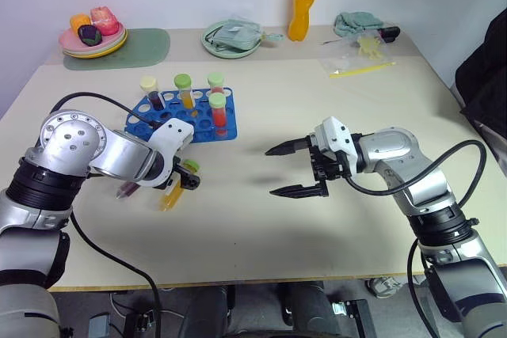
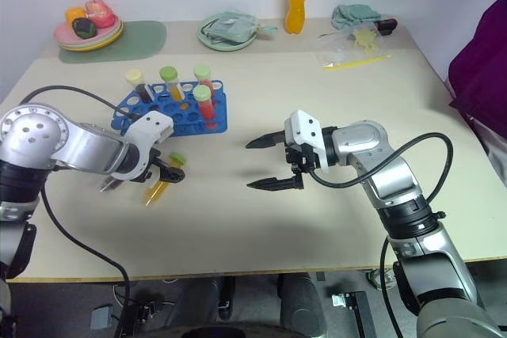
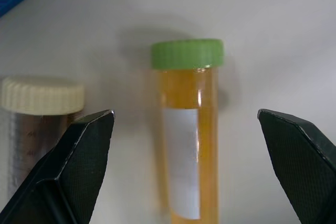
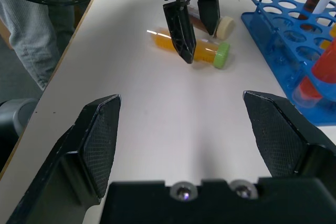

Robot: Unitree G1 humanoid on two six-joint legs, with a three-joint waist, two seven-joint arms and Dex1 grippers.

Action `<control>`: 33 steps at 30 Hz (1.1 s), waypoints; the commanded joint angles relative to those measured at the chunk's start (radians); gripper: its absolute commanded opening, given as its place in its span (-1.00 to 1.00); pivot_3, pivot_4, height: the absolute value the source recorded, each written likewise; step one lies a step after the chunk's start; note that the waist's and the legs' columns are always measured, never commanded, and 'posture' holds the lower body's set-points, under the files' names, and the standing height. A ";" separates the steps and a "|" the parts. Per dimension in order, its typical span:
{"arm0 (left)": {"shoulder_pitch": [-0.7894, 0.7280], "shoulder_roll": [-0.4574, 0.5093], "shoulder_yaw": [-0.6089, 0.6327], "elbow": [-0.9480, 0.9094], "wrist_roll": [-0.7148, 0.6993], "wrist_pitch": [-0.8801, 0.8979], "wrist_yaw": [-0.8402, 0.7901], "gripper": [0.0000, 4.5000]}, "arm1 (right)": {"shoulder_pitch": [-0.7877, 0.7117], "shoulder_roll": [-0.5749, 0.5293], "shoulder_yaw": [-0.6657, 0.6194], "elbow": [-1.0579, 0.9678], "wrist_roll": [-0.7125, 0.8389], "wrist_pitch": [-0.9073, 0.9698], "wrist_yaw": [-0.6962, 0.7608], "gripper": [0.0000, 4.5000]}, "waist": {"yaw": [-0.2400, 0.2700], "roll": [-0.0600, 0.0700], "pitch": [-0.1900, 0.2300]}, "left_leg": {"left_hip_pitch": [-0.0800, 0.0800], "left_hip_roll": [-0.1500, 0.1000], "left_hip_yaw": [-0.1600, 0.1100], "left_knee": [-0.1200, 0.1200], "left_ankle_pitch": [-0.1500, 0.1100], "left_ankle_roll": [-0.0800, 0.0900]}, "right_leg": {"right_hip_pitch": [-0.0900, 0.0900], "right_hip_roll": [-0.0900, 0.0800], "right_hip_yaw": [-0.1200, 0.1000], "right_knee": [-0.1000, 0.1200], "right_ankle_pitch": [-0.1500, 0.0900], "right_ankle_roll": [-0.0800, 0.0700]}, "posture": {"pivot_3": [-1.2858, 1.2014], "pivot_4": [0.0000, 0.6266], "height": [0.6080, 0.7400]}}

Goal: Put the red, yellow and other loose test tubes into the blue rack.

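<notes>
Yellow tube (image 3: 188, 129) lies flat on the table, just in front of the rack (image 1: 184, 114), toward the table's left side. Its green cap (image 1: 191, 166) points toward the table's middle and its long axis runs slantwise from there toward the near left edge. A purple tube (image 4: 210, 23) with a cream cap lies close beside it, on the left-edge side, roughly parallel.

The left gripper (image 4: 195, 29) hangs right over the yellow tube, pointing steeply down, jaws wide and empty. In the left wrist view the tube runs between the two fingers along its length, so they straddle its width; one finger (image 3: 73, 161) stands over the purple tube's near side, which may get nudged on closing.

The right gripper (image 1: 301, 168) hovers over the table's middle, well apart from both tubes, pointing toward them, also wide and empty. The left arm is plainly the nearer one.

Four tubes stand in the rack already.
</notes>
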 commanded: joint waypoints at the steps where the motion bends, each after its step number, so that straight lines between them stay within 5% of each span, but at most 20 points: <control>1: 0.020 0.028 -0.038 -0.002 -0.135 -0.084 0.122 0.89 | -0.001 0.008 -0.007 -0.055 0.019 -0.004 -0.007 0.84 | -0.001 0.000 0.000 | 0.000 0.000 0.000 0.000 0.000 0.000 | 0.000 0.000 0.000 0.000 0.000 0.000 | 0.03 -0.52 0.83; 3: 0.033 0.046 -0.074 -0.010 -0.204 -0.130 0.178 0.64 | -0.004 0.012 -0.005 -0.056 0.020 -0.003 -0.008 0.85 | -0.001 0.000 0.000 | 0.000 0.000 0.000 0.000 0.000 -0.001 | 0.000 0.000 0.000 0.000 0.000 0.000 | 0.03 -0.52 0.83; 8: 0.047 0.086 -0.138 -0.035 -0.296 -0.210 0.252 -0.49 | -0.012 0.018 -0.002 -0.050 0.018 -0.003 -0.013 0.85 | 0.001 0.000 0.000 | 0.000 0.000 0.000 0.000 0.001 -0.001 | 0.000 0.000 0.001 0.000 0.000 0.000 | 0.03 -0.52 0.83; 18: 0.002 0.186 -0.068 -0.170 -0.215 -0.240 0.209 -0.49 | -0.009 0.018 -0.008 -0.060 0.019 0.004 -0.025 0.85 | -0.001 -0.001 0.000 | 0.000 0.000 0.000 0.000 0.001 -0.001 | 0.000 0.001 0.000 0.000 0.000 0.000 | 0.03 -0.52 0.83; 23: 0.148 0.305 0.177 -0.532 0.316 -0.517 -0.191 -0.49 | 0.000 0.021 -0.028 -0.077 0.031 0.024 -0.059 0.85 | -0.002 0.000 0.000 | 0.000 -0.001 0.002 -0.001 0.001 -0.001 | 0.000 0.002 0.000 -0.001 0.000 0.000 | 0.03 -0.52 0.83; 26: 0.341 0.271 0.285 -0.574 0.573 -0.724 -0.300 -0.49 | -0.002 0.053 -0.046 -0.079 0.048 0.052 -0.118 0.85 | -0.002 0.001 -0.001 | 0.001 -0.002 0.005 -0.002 0.001 -0.001 | 0.000 0.002 0.001 -0.003 0.000 0.000 | 0.03 -0.52 0.83; 28: 0.417 0.195 0.255 -0.553 0.791 -0.897 -0.354 -0.49 | -0.011 0.106 -0.054 -0.067 0.047 0.065 -0.193 0.85 | -0.001 0.001 -0.001 | 0.001 -0.001 0.006 -0.003 0.001 -0.002 | 0.000 0.002 0.001 -0.002 0.000 0.000 | 0.03 -0.52 0.83; 33: 0.432 -0.190 0.170 -0.329 1.197 -1.253 -0.297 -0.49 | -0.016 0.244 -0.067 -0.012 -0.011 0.055 -0.397 0.85 | 0.020 0.000 -0.001 | 0.000 -0.001 0.005 -0.001 0.000 0.000 | 0.002 0.003 0.000 -0.003 0.001 -0.002 | 0.03 -0.52 0.83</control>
